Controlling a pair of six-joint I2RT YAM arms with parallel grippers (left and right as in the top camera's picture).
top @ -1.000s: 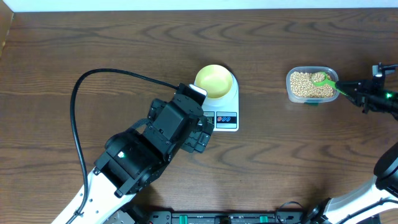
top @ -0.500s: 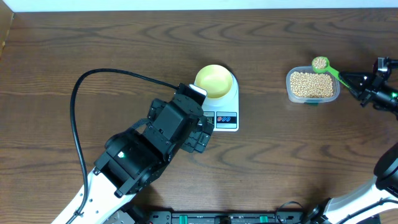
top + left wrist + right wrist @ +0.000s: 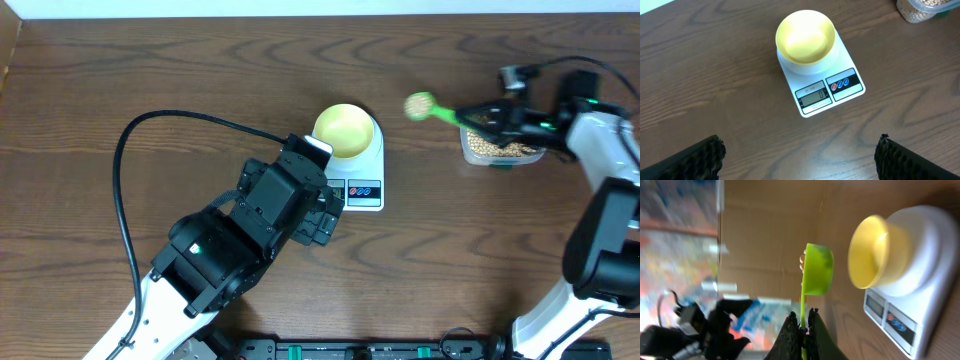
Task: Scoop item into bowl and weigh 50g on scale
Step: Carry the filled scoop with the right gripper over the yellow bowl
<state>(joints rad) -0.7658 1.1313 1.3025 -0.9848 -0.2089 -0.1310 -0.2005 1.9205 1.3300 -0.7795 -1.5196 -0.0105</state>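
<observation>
The pale yellow bowl [image 3: 345, 130] [image 3: 805, 36] [image 3: 871, 253] stands on the white scale [image 3: 372, 158] [image 3: 850, 90] [image 3: 925, 235]; no beans show inside it. My right gripper [image 3: 482, 119] [image 3: 805, 316] is shut on the handle of a green scoop [image 3: 419, 104] [image 3: 818, 270]. The scoop hangs in the air between the tub and the bowl, with tan beans [image 3: 802, 259] showing at its rim. My left gripper [image 3: 800, 147] stands open just in front of the scale, with only bare table between its fingers.
A clear plastic tub [image 3: 468, 146] [image 3: 907, 11] of beans [image 3: 498, 148] sits to the right of the scale, partly under my right arm. My left arm [image 3: 230, 245] and its black cable [image 3: 120, 190] cover the table's left front.
My right gripper lifted the loaded scoop out of the tub and swung it left toward the bowl. The left arm has not moved.
</observation>
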